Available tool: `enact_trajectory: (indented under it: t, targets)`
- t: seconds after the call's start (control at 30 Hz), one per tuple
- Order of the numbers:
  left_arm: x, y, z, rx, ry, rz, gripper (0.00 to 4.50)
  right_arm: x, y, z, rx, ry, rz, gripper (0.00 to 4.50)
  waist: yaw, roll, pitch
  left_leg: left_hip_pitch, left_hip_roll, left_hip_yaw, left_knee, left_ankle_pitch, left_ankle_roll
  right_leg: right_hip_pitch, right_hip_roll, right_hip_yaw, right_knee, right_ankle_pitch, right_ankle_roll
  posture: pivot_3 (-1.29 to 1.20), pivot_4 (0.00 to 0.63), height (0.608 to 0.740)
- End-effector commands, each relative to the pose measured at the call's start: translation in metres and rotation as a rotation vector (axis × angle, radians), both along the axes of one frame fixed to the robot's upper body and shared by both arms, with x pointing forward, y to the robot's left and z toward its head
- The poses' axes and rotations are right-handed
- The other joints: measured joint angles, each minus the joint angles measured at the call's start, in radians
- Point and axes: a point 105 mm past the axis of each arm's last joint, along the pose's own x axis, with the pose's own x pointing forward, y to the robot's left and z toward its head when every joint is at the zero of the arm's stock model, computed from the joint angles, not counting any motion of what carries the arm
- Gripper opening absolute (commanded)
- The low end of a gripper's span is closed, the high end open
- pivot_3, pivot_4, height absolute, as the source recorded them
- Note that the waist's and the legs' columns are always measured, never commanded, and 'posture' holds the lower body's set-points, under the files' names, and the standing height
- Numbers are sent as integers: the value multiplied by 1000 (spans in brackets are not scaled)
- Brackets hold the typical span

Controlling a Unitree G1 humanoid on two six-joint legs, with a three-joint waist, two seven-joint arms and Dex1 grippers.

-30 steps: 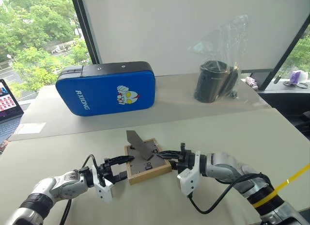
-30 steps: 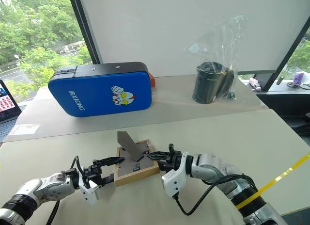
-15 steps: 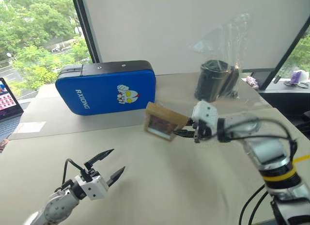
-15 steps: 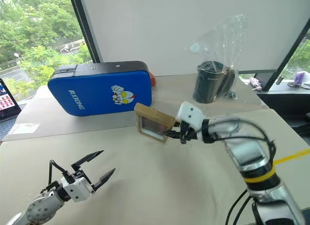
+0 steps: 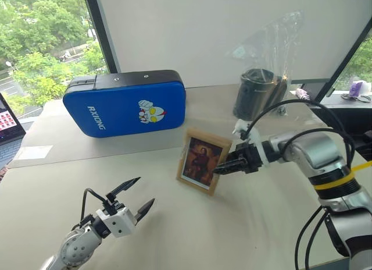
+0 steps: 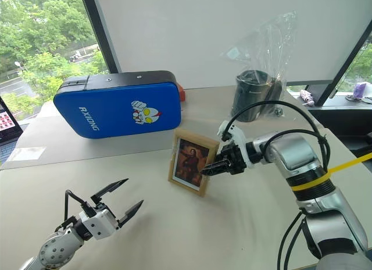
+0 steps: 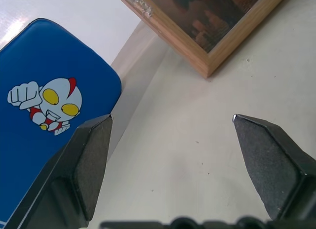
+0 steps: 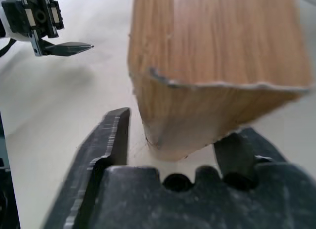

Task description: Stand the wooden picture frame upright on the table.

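Note:
The wooden picture frame stands upright on the beige table, its dark portrait photo facing me. My right gripper is at the frame's right edge, about halfway up. In the right wrist view its fingers straddle the wooden edge, with a gap showing between one finger and the wood, so it is open. My left gripper hovers wide open near the front left, well apart from the frame and holding nothing. The left wrist view has the frame's lower corner beyond the spread fingertips.
A blue padded case with a cartoon figure stands at the back left. A black cylinder in a clear plastic bag sits at the back right. A laptop shows at the far left edge. Bare tabletop lies between the frame and my left gripper.
The frame lay face down between both grippers. The right gripper lifted it, turned it and set it standing, then loosened its fingers. The left gripper barely moved, opening wider.

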Motion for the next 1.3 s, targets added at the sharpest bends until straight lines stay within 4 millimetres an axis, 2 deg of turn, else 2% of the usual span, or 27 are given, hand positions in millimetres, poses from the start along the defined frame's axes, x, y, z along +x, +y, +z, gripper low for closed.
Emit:
enact_trajectory:
  t: [0.03,0.23,0.47,0.6,0.7,0.8,0.83,0.93,1.03,1.3]
  targets:
    - [0,-2,10,-6,-41,-9,4180,2,3,15,8,-58,30,4450,0,0,0,0,0,0,0,0,0,0,0,0,0,0,0,0,150,740]
    - [1,-2,11,-18,-44,2,4180,-4,-17,26,5,-82,-19,4486,3,0,0,0,0,0,0,0,0,0,0,0,0,0,0,0,150,740]
    - [1,7,15,-73,-31,81,4180,-29,-60,27,-31,-126,-163,4486,12,0,0,-1,0,-1,0,0,1,0,-1,-3,-1,0,0,0,150,740]
    - [13,26,18,-327,79,317,4180,-18,-72,20,2,-345,-478,4486,9,-1,-1,0,0,0,1,-2,4,2,-1,-3,0,0,0,0,150,740]
    - [15,30,14,-510,202,413,4180,-13,-83,17,26,-519,-740,4486,7,-2,-1,1,0,-1,2,-3,5,2,-1,-3,4,0,0,0,150,740]
    - [19,36,6,-719,329,545,4180,-22,-96,-6,-34,-693,-1057,4486,15,-2,-1,1,-1,-2,6,-2,4,2,-1,-3,9,0,0,0,150,740]
    - [20,38,7,-741,330,566,4180,-26,-91,-9,9,-722,-1109,4486,17,-2,-1,0,-1,-3,8,-2,4,2,-1,-3,11,0,0,0,150,740]
    - [23,39,5,-770,352,607,4180,-32,-83,-30,-5,-758,-1159,4486,11,-2,-1,1,-3,-2,12,-2,3,2,-2,-1,13,0,0,0,150,740]
    - [27,37,1,-802,388,615,4180,-32,-85,-46,4,-744,-1224,4486,3,-2,-1,5,-3,-2,12,-2,3,5,-2,0,12,0,-1,0,150,740]
    - [29,33,-2,-814,415,610,4180,-25,-89,-62,-1,-726,-1235,4486,-1,-2,-1,6,-1,-3,12,-2,3,6,2,0,13,0,-4,0,150,740]
